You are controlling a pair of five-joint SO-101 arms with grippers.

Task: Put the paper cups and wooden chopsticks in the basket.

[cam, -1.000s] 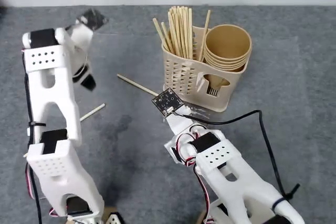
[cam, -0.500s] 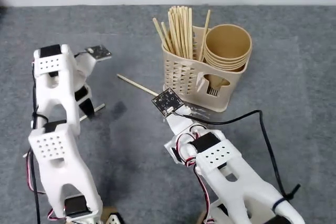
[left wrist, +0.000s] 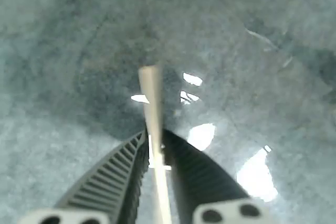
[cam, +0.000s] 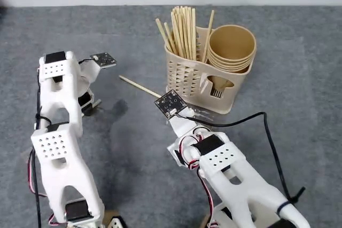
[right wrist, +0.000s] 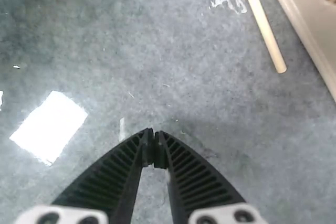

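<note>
Left claw (left wrist: 153, 139) has lowered, now gripping a chopstick (left wrist: 151, 93).

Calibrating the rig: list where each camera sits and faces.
High view: fixed above, looking down on the table, both arms, the basket.
Left wrist view: on the left arm, looking down the left gripper, shut on a chopstick.
Right wrist view: on the right arm, looking down its shut right gripper at the table.
Shared: high and right wrist views show the loose chopstick beside the basket.

Basket (cam: 187, 77) on the grey worktop (cam: 299, 78).
It holds chopsticks (cam: 181, 28) and stacked cups (cam: 231, 44); one loose chopstick (cam: 140, 86) lies beside it.
</note>
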